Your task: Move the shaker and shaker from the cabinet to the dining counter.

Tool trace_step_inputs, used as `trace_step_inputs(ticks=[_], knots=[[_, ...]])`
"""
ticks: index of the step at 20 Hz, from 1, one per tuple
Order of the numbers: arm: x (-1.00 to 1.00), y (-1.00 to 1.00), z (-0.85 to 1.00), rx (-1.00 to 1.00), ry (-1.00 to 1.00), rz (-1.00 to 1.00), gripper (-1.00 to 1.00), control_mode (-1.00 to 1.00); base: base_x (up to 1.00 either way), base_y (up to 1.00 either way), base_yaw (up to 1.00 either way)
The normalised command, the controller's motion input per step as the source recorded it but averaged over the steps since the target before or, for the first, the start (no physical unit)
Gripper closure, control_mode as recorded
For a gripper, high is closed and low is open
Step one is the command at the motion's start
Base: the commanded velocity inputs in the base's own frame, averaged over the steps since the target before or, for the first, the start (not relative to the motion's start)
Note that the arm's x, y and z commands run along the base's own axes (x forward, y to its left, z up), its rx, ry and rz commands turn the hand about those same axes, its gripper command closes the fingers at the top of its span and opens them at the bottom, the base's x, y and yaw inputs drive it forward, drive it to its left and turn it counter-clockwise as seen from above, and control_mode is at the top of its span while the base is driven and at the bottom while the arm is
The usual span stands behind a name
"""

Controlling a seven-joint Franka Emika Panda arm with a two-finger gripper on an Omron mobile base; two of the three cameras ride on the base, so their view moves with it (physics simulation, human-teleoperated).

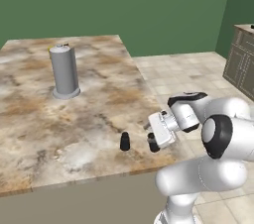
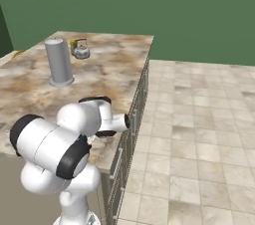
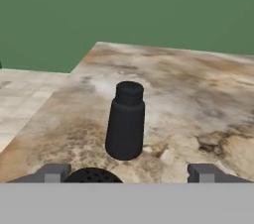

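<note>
I see one small black bottle-shaped shaker (image 3: 125,121) standing upright on the brown-and-beige marbled stone dining counter (image 1: 44,119), near its front corner. A second black shaker (image 3: 92,175) sits between my gripper's (image 3: 131,172) widely spread fingers, apparently not clamped. Bare stone lies around them; the tall grey metal cylinder (image 1: 64,71) stands well apart.

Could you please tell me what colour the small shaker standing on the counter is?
Black; the small bottle-shaped shaker shows best in the hand view.
</note>
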Motion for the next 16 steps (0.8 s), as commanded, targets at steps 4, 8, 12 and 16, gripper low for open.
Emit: trace_step_inputs(ticks=[4,8,12,16], knots=[[-0.34,-0.01,0.00,0.00,-0.05,0.00,-1.00,-1.00,0.00,0.00,0.00],[-0.46,-0.15,0.00,0.00,-0.07,0.00,-1.00,-1.00,0.00,0.00,0.00],[-0.37,-0.14,0.00,0.00,-0.04,0.00,-1.00,-1.00,0.00,0.00,0.00],[-0.17,-0.16,0.04,0.05,-0.01,0.00,-1.00,-1.00,0.00,0.00,0.00]])
